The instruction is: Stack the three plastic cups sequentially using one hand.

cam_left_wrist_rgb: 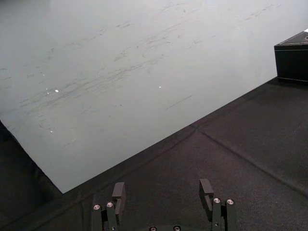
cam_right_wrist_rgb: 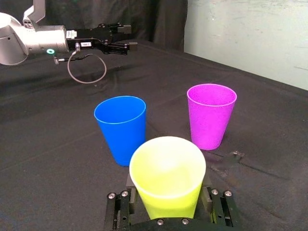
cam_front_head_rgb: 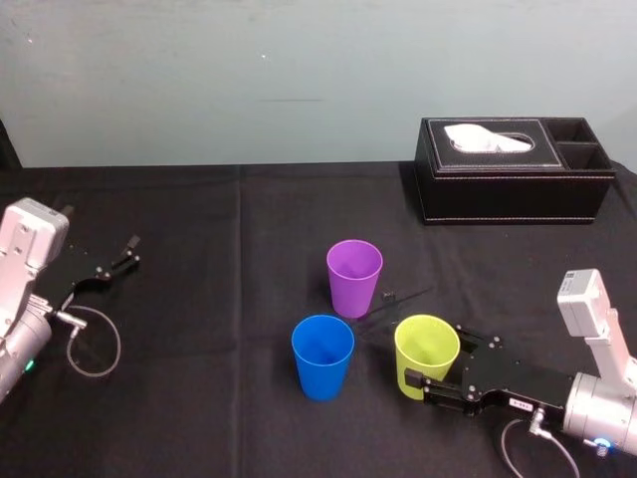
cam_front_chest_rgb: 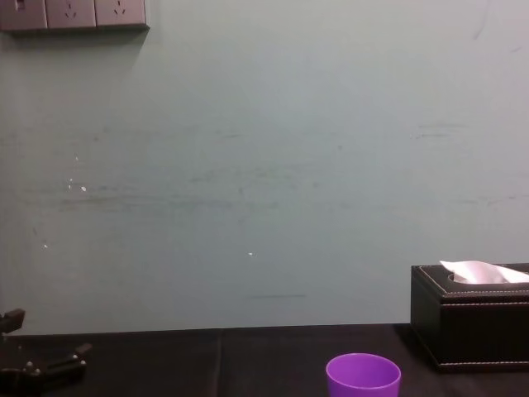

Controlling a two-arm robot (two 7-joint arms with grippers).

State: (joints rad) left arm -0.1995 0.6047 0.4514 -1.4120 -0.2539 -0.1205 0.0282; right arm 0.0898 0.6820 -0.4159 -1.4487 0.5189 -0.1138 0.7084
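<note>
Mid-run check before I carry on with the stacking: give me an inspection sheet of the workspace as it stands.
Surface: black cloth, lightly creased, lying flat.
Job's things: purple cup, blue cup and yellow-green cup, all upright, standing apart, none stacked yet.
Clutter: black tissue box at the far right, with a tissue poking out, well away from the cups.
Grippers: right gripper brackets the yellow-green cup, grip not confirmed; left gripper open, idle at the far left.
Cables: grey loop hanging above the cloth near the left gripper, away from the cups.
Surroundings: pale wall behind, sockets high up.
</note>
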